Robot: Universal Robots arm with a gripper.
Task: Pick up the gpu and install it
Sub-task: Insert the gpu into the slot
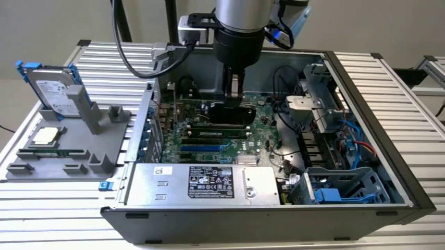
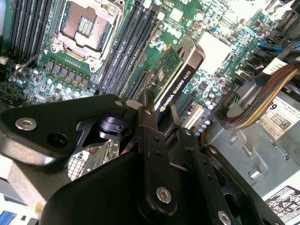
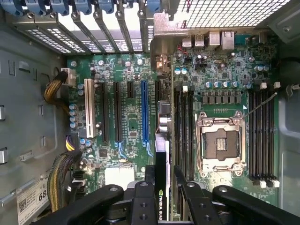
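In the exterior view, the arm reaches straight down into the open computer case [image 1: 389, 156], which lies on its side on a ribbed metal worktop [image 1: 417, 94]. The gripper [image 1: 235, 107] hangs low over the green motherboard [image 1: 261, 136], near the middle of the case. Its fingers are clamped on the gpu [image 1: 233, 115], a dark card held on edge just above the board. At the case's near edge sits the silver power supply [image 1: 208, 183]. Toward the worktop's edge at the exterior view's left, a grey fixture [image 1: 70, 146] carries a hard drive [image 1: 52, 91] standing upright in its blue frame, with a processor chip [image 1: 46, 135] lying flat in front of it.

In the second wrist view, the two black fingers [image 2: 152, 136] close on the gpu [image 2: 180, 75] from both faces. The card's black cooler edge with pale lettering faces the camera and its green board lies alongside. It stands over the motherboard [image 2: 220, 51], beside the long dark memory slots [image 2: 133, 44] and not far from the open processor socket [image 2: 86, 23]. A bundle of coloured cables [image 2: 262, 101] runs near the case wall.

In the first wrist view, the gpu [image 3: 161, 187] shows edge-on between the fingers [image 3: 143, 201], a thin dark strip. It lies between the blue expansion slot [image 3: 144, 110] and the memory slots [image 3: 183, 131], parallel to both. Whether it touches the board cannot be told. The processor socket [image 3: 221, 143] lies beyond the memory slots.
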